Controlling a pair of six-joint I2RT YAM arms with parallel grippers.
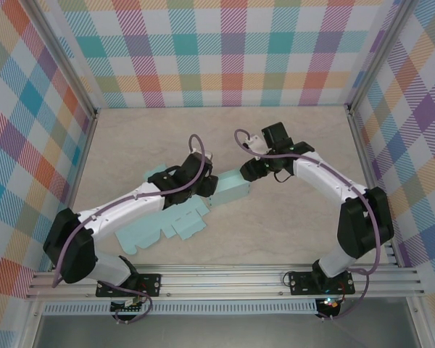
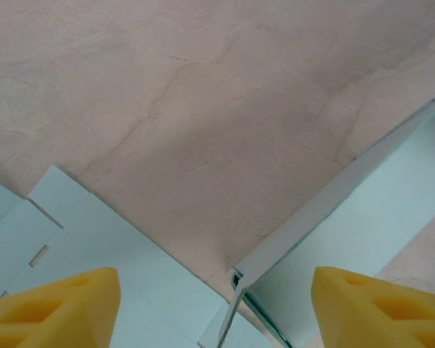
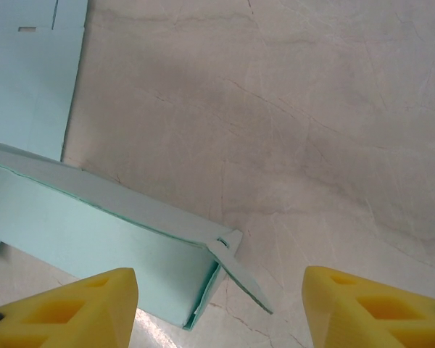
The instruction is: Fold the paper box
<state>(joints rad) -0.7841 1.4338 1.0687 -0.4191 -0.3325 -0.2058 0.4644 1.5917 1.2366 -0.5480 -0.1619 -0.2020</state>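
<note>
Top external: arms elbowed inward to paper box, left gripper and right gripper both released.

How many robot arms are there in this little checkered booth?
2. The left arm reaches in from the near left, the right arm from the near right; both meet at the pale blue paper box.
</note>
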